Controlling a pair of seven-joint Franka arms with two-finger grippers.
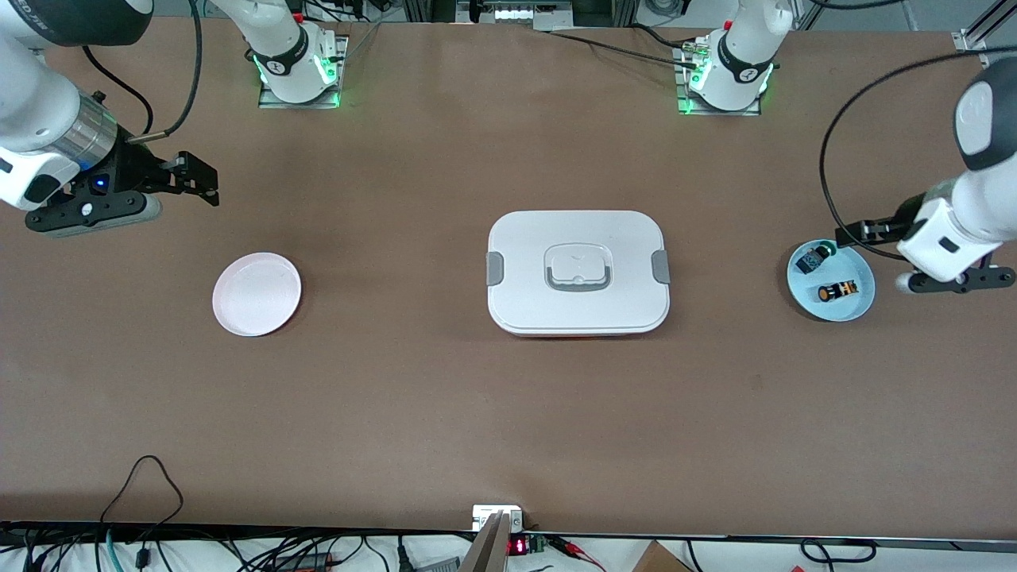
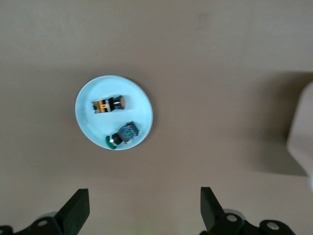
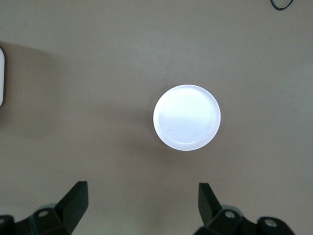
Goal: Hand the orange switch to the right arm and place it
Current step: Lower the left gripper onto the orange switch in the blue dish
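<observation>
The orange switch (image 1: 838, 291) lies on its side on a light blue plate (image 1: 856, 311) toward the left arm's end of the table. It also shows in the left wrist view (image 2: 109, 104) on that plate (image 2: 143, 105). My left gripper (image 1: 856, 233) hangs open and empty over the plate's edge; its fingers frame bare table in its wrist view (image 2: 145, 205). My right gripper (image 1: 199, 181) is open and empty, up over the table toward the right arm's end (image 3: 143, 203), apart from a white plate (image 1: 257, 293).
A black switch with green-blue parts (image 1: 814, 258) shares the blue plate (image 2: 123, 135). A white lidded box (image 1: 578, 272) stands mid-table. The white plate (image 3: 186, 117) holds nothing. Cables run along the front edge.
</observation>
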